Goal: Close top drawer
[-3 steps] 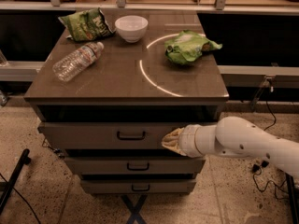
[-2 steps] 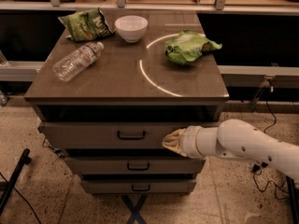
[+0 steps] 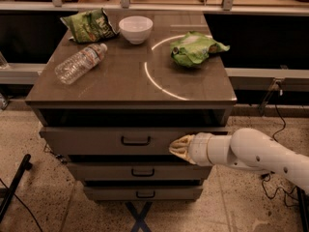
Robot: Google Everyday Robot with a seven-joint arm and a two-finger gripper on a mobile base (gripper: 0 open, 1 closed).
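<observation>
Grey-brown top drawer sits directly under the cabinet top, its front panel standing slightly forward with a dark gap above it. The white-armed gripper reaches in from the right, tan fingers drawn together on nothing, tip against the panel just right of the dark handle. A plastic bottle, a white bowl and two green bags lie on top

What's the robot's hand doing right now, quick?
Gripper: shut, holding nothing, its tip at the top drawer front, right of the handle.
</observation>
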